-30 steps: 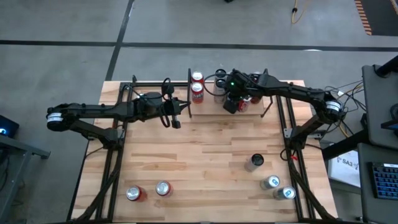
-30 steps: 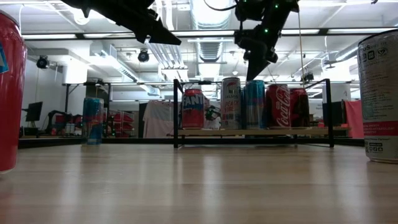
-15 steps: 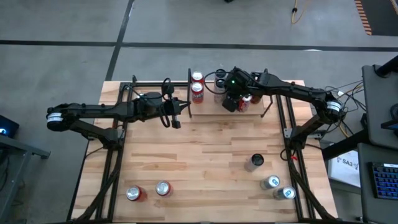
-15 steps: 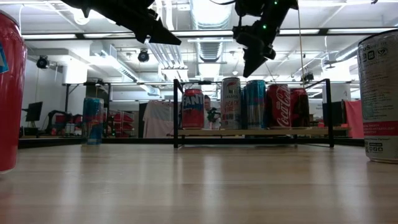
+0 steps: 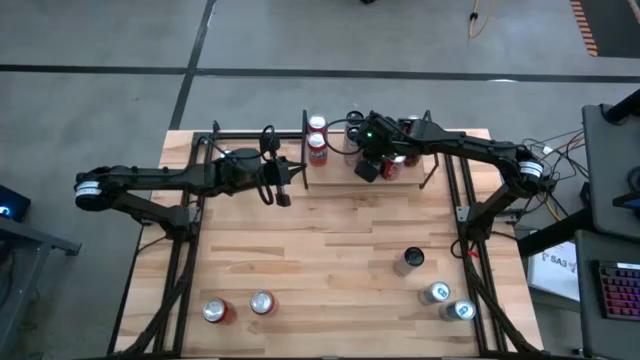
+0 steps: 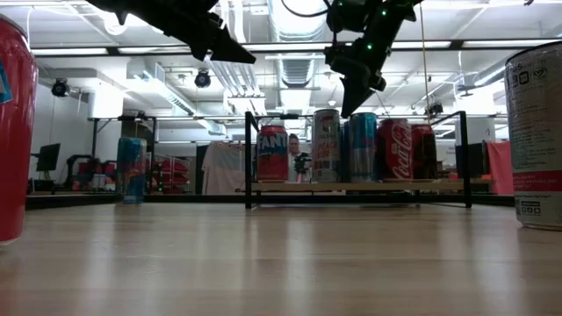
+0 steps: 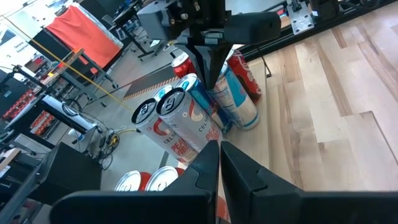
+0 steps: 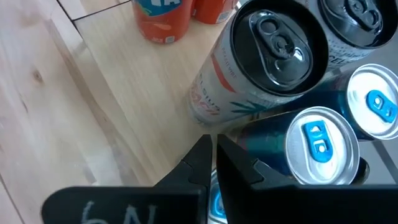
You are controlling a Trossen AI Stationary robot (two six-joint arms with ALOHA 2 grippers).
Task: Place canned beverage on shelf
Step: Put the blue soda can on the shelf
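Here our right gripper [image 6: 354,98] has its jaws pressed together on nothing, hanging just above the tops of the cans on the shelf [image 6: 356,185]. In the right wrist view its fingertips [image 8: 208,155] point down between a white can with a black lid [image 8: 261,59] and a blue can with a silver lid [image 8: 311,146]. Both stand upright and close together, so we judge the latest beverage as already set down among the row.

To finish this step well, we should lift straight up until the fingers clear the rims, then swing away towards the open table. Any sideways drift while low could tip a tall slim can into its neighbours, and the row is packed: the Fanta can [image 6: 272,154], the tall white can, the blue one and the Coca-Cola can [image 6: 393,150] stand side by side at the back of the table.

Our left gripper [image 5: 288,180] is also closed and empty, held high just beside the shelf's left end, so we should keep the right arm's path away from it.

More cans wait on the butcher-block tabletop [image 5: 330,260]: two red ones [image 5: 238,307] at the near left and three [image 5: 435,285] at the near right, the latter being the natural next picks for the right arm.
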